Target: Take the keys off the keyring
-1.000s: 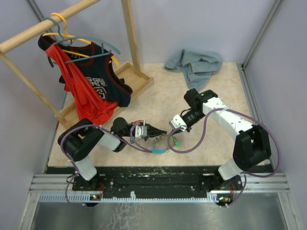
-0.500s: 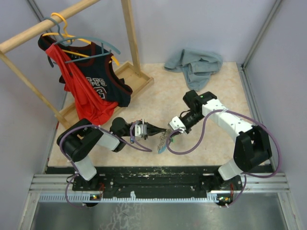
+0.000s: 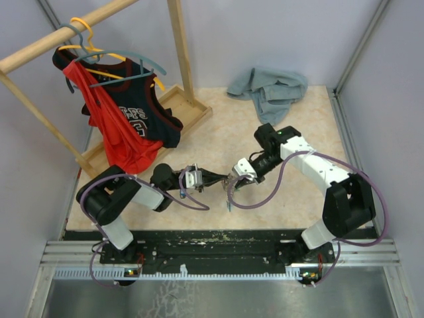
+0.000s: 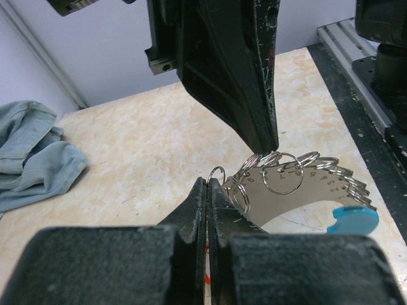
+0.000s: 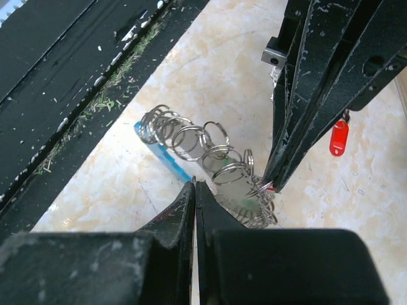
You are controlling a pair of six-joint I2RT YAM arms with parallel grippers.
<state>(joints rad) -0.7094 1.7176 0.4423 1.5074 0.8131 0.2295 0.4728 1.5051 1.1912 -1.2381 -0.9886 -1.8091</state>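
Note:
The keyring (image 4: 217,173), a small silvery loop, is pinched in my shut left gripper (image 4: 210,181). From it hangs the bunch of keys (image 4: 299,184): a curved silvery strip strung with several rings and ending in a light blue piece (image 4: 353,220). My right gripper (image 5: 194,184) is shut on the bunch's upper edge, tip to tip with the left gripper (image 5: 272,181). A red tag (image 5: 339,137) dangles behind. In the top view both grippers (image 3: 222,177) (image 3: 234,177) meet above the table, and the bunch (image 3: 228,196) hangs below them.
A wooden clothes rack with red and black jerseys (image 3: 126,112) stands at the back left on a wooden base (image 3: 182,106). A blue-grey cloth (image 3: 268,86) lies at the back. The black front rail (image 3: 225,242) runs close below the grippers.
The bunch still hangs in the air between both grippers. The left gripper has barely moved and still meets the right one.

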